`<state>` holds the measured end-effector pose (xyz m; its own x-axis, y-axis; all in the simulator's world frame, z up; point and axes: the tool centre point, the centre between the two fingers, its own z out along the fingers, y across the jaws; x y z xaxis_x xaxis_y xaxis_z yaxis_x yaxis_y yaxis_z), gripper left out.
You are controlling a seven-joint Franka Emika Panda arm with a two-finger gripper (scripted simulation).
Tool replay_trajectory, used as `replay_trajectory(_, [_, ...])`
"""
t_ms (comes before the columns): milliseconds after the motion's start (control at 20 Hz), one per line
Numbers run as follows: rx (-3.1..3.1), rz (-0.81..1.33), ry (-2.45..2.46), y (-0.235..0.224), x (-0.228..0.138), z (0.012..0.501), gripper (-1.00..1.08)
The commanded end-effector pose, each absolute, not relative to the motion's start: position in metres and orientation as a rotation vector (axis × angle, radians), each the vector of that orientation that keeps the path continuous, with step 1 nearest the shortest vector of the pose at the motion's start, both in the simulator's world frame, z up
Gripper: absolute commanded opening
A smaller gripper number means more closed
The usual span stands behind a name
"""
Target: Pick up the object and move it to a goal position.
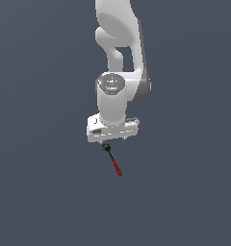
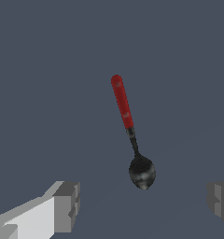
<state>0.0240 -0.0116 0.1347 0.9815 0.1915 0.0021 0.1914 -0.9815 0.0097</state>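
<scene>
The object [image 2: 131, 129] is a small spoon-like tool with a red handle and a rounded black head, lying flat on the dark grey floor. In the exterior view the object [image 1: 113, 160] shows just below the white hand, its black head close under the hand and its red handle pointing away toward the exterior view's right. My gripper [image 2: 142, 201] is open, with the grey fingertips [image 2: 68, 204] spread wide. The black head lies roughly midway between them and below them, apart from both pads. In the exterior view the gripper [image 1: 113, 139] hangs over the head end, with nothing held.
A plain dark grey floor [image 1: 50, 202] surrounds the tool. The white arm [image 1: 118, 53] rises above the hand and hides the floor behind it in the exterior view. No goal marker shows.
</scene>
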Motion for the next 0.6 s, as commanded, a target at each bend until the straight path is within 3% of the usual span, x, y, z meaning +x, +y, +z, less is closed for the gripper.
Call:
replay_trajectory(0, [3.106, 0.002, 0.401, -0.012, 0.029, 0.121, 1.00])
replay_trajectory(550, [3.048, -0.001, 0.749, -0.014, 0.045, 0.073, 1.00])
